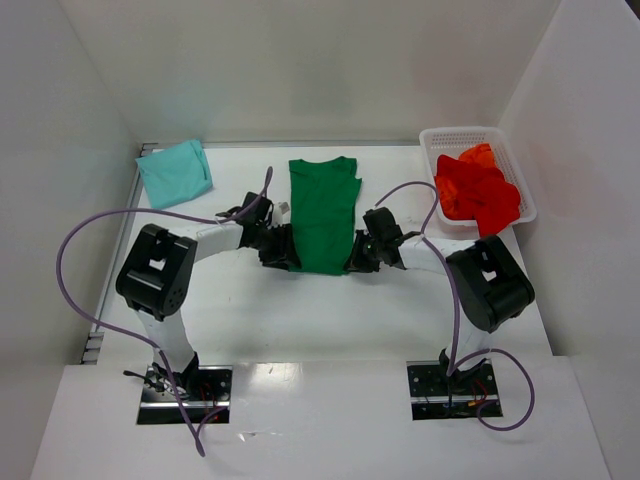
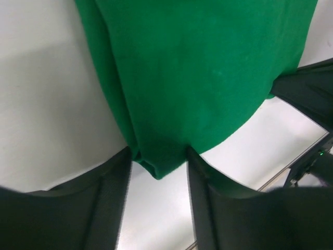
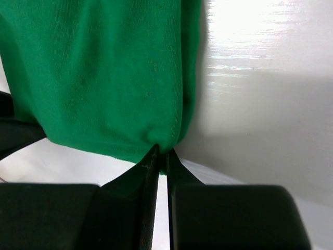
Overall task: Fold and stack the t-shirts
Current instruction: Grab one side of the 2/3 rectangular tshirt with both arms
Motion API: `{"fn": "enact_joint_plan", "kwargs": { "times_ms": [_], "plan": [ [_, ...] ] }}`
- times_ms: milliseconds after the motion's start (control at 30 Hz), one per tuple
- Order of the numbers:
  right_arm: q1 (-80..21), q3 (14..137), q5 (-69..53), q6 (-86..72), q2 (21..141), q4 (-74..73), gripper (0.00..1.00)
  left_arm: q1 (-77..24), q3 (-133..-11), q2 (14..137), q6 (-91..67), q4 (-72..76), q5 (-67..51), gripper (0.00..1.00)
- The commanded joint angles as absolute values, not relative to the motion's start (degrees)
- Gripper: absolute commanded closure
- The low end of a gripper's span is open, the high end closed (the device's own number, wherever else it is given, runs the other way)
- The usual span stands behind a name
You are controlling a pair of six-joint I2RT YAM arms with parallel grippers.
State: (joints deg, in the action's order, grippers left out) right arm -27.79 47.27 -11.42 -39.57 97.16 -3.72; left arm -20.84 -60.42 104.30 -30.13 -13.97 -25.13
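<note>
Top external view first, and we see the dark green t-shirt (image 1: 323, 215) lying flat in the middle of the white table (image 1: 300, 320). It is folded into a long narrow strip running away from the arms, with its collar end at the far side. Both arms reach in to the near end of it. The left gripper (image 1: 280, 250) is at the near left corner and the right gripper (image 1: 358, 255) is at the near right corner.

Over to the left wrist, we find the left gripper (image 2: 158, 153) with its jaws apart. The two dark fingers (image 2: 104, 208) straddle the folded corner of the dark green t-shirt (image 2: 208, 78), and the hem pokes down into the gap between them.

On the right wrist, the right gripper (image 3: 161, 151) has its fingers (image 3: 130, 198) drawn almost together, pinching a pucker of the dark green t-shirt (image 3: 104, 78) right at its edge.

Back up top, the pale teal t-shirt (image 1: 175, 172) sits folded at the far left corner of the table. The red t-shirts (image 1: 477, 190) are heaped loose in the white mesh basket (image 1: 455, 135) at the far right, well apart from the green one.
</note>
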Motion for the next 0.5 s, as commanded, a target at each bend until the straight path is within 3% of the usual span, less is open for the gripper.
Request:
{"fn": "enact_joint_plan", "kwargs": {
  "times_ms": [0, 200, 267, 367, 467],
  "plan": [
    [-28.2, 48.1, -7.3, -38.5, 95.8, -6.7, 0.87, -21.0, -61.1, 105.9, -30.4, -12.9, -25.4, 0.50],
    [-28.2, 48.1, -6.4, -38.5, 95.8, -6.7, 0.88, -21.0, -61.1, 106.1, -30.4, -12.9, -25.1, 0.74],
    [-28.2, 48.1, -6.2, -38.5, 95.8, -7.0, 0.91, -21.0, -61.1, 106.1, -30.4, -12.9, -24.9, 0.87],
    [-28.2, 48.1, -5.6, -38.5, 95.2, -7.8, 0.95, -21.0, -60.6, 105.8, -30.4, -13.4, -25.4, 0.99],
    [-28.2, 47.2, -4.8, -38.0, 93.2, -8.5, 0.97, -21.0, -60.1, 105.2, -30.7, -14.0, -26.7, 1.00]
  ]
}}
